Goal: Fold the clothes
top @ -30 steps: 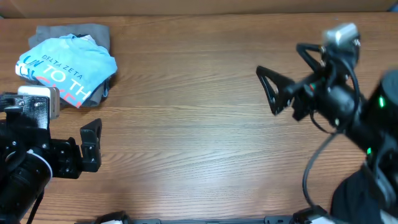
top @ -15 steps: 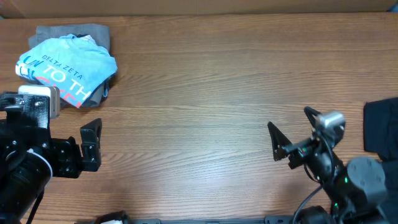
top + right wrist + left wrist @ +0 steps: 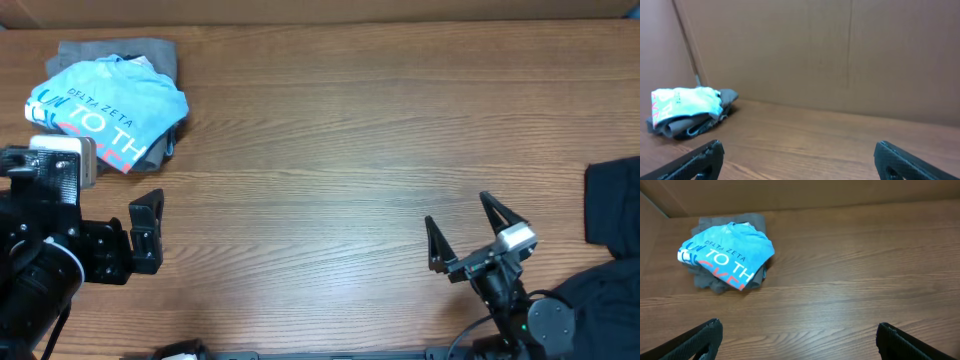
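Note:
A folded light-blue T-shirt with white and red lettering [image 3: 105, 110] lies on a folded grey garment [image 3: 150, 55] at the table's far left corner. The pile also shows in the left wrist view [image 3: 727, 252] and in the right wrist view [image 3: 687, 107]. A dark garment [image 3: 612, 205] lies at the right edge of the table. My left gripper [image 3: 147, 232] is open and empty at the near left, well in front of the pile. My right gripper [image 3: 465, 232] is open and empty at the near right, well above the bare wood.
The wooden table [image 3: 330, 150] is walled by cardboard [image 3: 815, 50] along its back and left sides. The right arm's base and cables sit at the near right corner.
My right arm has swung down from the far right to the near right edge, gripper open throughout. The dark garment at the right edge came into view. The left arm has not moved.

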You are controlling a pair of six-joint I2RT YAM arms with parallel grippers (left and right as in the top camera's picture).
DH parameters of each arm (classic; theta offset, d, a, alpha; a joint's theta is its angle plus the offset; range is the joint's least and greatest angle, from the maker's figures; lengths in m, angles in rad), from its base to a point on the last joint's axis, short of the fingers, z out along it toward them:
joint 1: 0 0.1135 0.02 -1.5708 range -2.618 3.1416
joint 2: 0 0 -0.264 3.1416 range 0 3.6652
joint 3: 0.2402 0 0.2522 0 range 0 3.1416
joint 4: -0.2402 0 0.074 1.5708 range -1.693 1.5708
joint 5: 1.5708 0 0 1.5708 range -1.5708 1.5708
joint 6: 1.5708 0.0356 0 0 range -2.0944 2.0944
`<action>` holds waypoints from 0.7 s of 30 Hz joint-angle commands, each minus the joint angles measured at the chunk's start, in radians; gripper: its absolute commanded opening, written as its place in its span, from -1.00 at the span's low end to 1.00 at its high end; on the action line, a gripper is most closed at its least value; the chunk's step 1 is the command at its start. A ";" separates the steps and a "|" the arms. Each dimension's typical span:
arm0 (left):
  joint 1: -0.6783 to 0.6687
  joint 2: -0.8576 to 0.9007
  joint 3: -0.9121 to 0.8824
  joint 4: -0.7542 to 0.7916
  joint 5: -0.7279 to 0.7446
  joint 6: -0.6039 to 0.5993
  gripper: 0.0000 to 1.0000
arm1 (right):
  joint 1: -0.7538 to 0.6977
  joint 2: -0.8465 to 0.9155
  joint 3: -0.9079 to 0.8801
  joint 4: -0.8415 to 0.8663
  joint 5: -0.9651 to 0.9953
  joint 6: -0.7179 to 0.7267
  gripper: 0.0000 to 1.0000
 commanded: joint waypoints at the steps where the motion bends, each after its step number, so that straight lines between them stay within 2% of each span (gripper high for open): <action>1: -0.006 0.004 0.000 0.002 -0.005 0.015 1.00 | -0.009 -0.020 -0.082 0.087 -0.014 0.000 1.00; 4: -0.006 0.004 0.000 0.002 -0.005 0.015 1.00 | -0.037 -0.020 -0.151 0.202 -0.068 0.031 1.00; 6: -0.006 0.004 0.000 0.002 -0.005 0.015 1.00 | -0.063 -0.020 -0.152 0.200 -0.082 0.031 1.00; 10: -0.006 0.005 0.000 0.002 -0.005 0.015 1.00 | -0.101 -0.020 -0.153 0.160 -0.093 0.031 1.00; 14: -0.006 0.005 0.000 0.002 -0.005 0.015 1.00 | -0.101 -0.020 -0.153 0.035 -0.092 0.031 1.00; 21: -0.006 0.006 0.000 0.002 -0.005 0.015 1.00 | -0.101 -0.016 -0.152 0.035 -0.092 0.031 1.00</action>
